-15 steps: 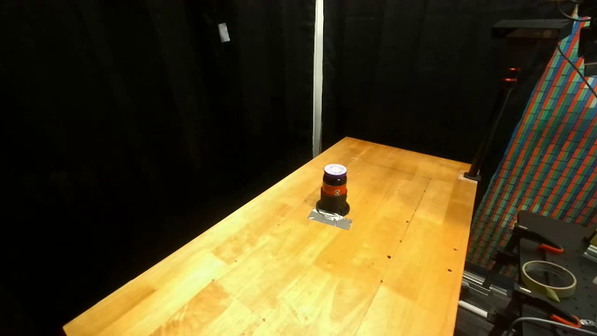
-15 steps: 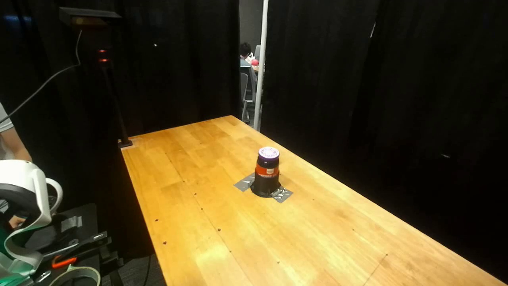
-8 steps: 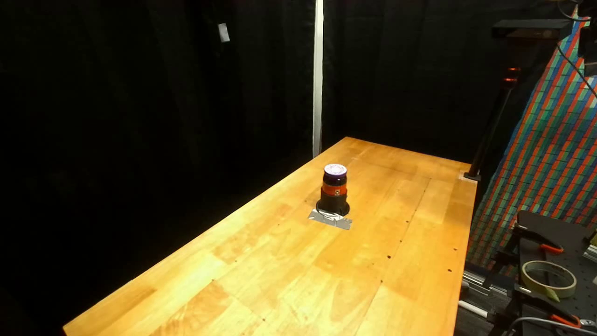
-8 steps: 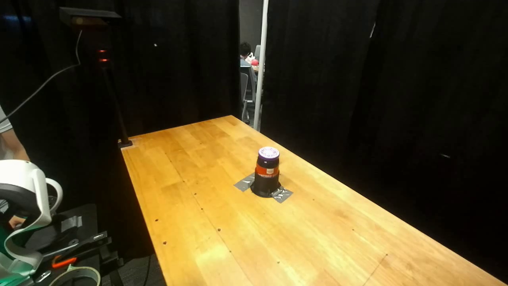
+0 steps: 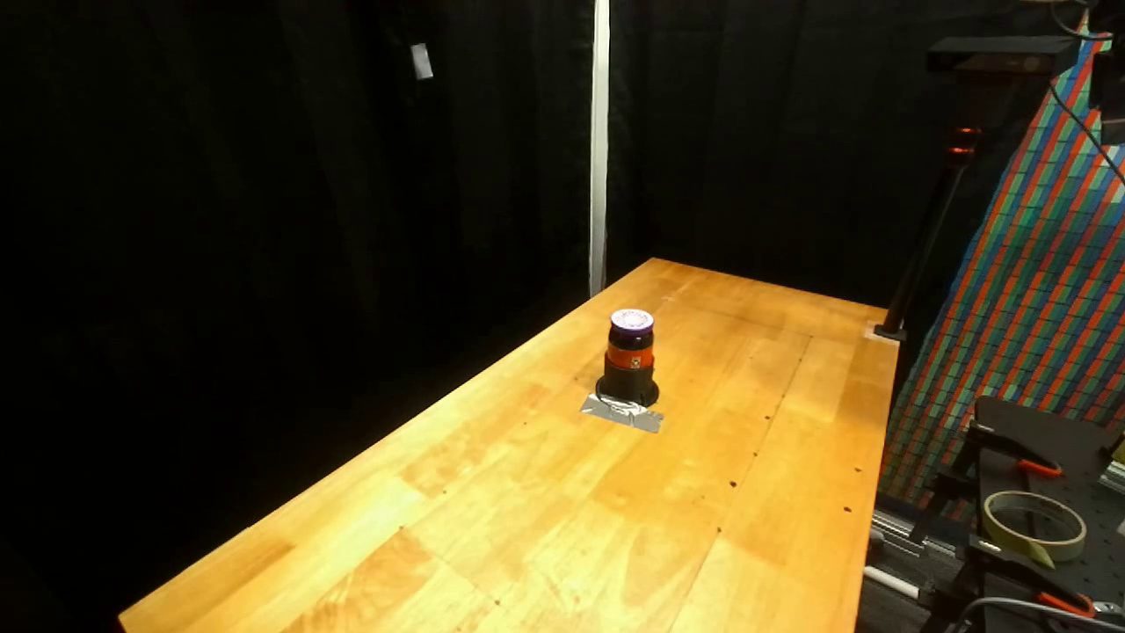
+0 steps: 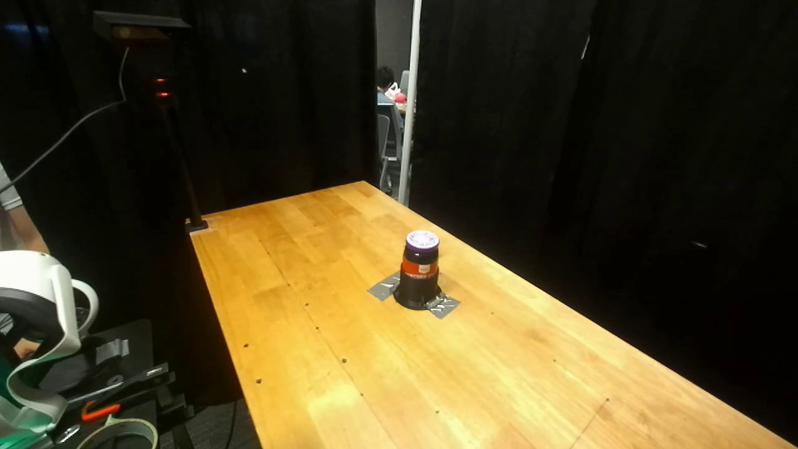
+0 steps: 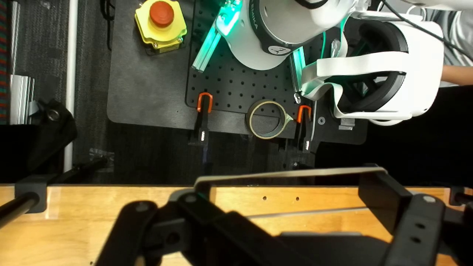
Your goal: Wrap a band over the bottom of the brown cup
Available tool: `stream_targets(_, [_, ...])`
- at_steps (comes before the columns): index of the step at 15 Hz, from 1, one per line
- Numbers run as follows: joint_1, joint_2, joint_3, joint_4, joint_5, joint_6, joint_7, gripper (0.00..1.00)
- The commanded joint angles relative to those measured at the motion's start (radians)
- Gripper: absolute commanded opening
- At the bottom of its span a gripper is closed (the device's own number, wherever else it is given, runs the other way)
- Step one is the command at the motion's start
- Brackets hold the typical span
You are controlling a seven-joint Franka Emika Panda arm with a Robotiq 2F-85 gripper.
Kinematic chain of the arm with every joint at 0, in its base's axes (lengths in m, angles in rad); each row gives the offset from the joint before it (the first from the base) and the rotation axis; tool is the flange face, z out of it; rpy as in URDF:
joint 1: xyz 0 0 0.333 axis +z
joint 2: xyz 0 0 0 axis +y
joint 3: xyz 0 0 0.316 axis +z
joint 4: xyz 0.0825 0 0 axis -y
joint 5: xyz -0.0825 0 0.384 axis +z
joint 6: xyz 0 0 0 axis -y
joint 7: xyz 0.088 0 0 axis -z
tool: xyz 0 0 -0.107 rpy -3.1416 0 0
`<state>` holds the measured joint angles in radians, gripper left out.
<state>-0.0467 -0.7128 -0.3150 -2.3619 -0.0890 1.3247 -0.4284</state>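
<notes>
The brown cup [image 5: 631, 358] is a small dark cylinder with a reddish-orange ring and a white, purple-edged top. It stands upright in a black base on the wooden table, also in an exterior view [image 6: 419, 268]. In the wrist view my gripper [image 7: 290, 192] is open, its two fingers wide apart. A thin beige band [image 7: 291, 173] is stretched taut around both fingers, with one strand across the tips and another lower down. Only table shows between the fingers. The cup is out of the wrist view, and the gripper is out of both exterior views.
Grey tape [image 5: 622, 413] holds the black base to the wooden table [image 5: 562, 527]. A dark post [image 6: 181, 162] stands at a table corner. Beside the table, a black bench carries a tape roll [image 7: 255, 125], a white headset [image 7: 417, 77], a yellow-red button box [image 7: 162, 29] and orange-tipped clamps [image 7: 203, 111].
</notes>
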Motion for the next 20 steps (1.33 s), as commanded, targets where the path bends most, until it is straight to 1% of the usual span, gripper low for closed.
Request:
stream_targets(1, [0.015,0.043,0.060,0.014,0.035,0.035,0.053,1.00])
stream_targets(2, [0.024,0.059,0.080,0.019,0.046,0.045,0.071,1.00])
stream_targets(5, [0.053,0.127,0.159,0.027,0.103,0.146,0.148,1.00])
stream_targets(7, [0.069,0.189,0.216,0.033,0.147,0.272,0.219,1.00])
stream_targets(10, [0.094,0.304,0.292,0.056,0.185,0.476,0.301,1.00])
stream_targets(11, [0.102,0.351,0.318,0.068,0.187,0.553,0.331,1.00])
stream_targets(15, [0.119,0.537,0.395,0.147,0.139,0.762,0.426,1.00])
stream_targets(19, [0.126,0.694,0.423,0.224,0.100,0.928,0.491,1.00])
stream_targets(20, [0.126,0.727,0.426,0.230,0.081,0.995,0.532,1.00])
